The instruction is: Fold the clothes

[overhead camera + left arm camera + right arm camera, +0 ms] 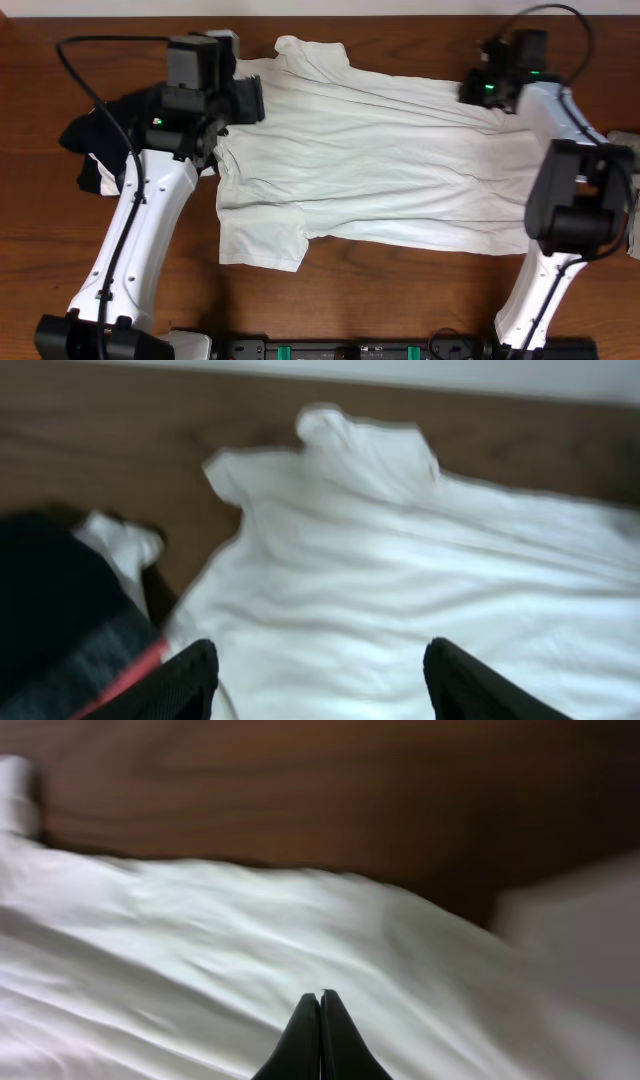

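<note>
Brown wooden desk [400, 295] shows bare along its front and back edges. One white T-shirt [380, 160] lies spread across the middle, and one dark garment heap [90, 145] sits at the left edge. Left end effector [320, 678] hovers over the shirt with its fingers wide apart. Right end effector [320, 1032] has its fingers pressed together at the shirt's far right edge; I cannot tell whether it pinches cloth.

- The left arm [150, 210] and right arm [537, 290] have white shells and black joints.
- A thin black cable [80, 75] loops off each arm.
- Tiny green lights [487, 87] glow near the wrists.
- The left tool [318, 680] and right tool [320, 1035] are black.
</note>
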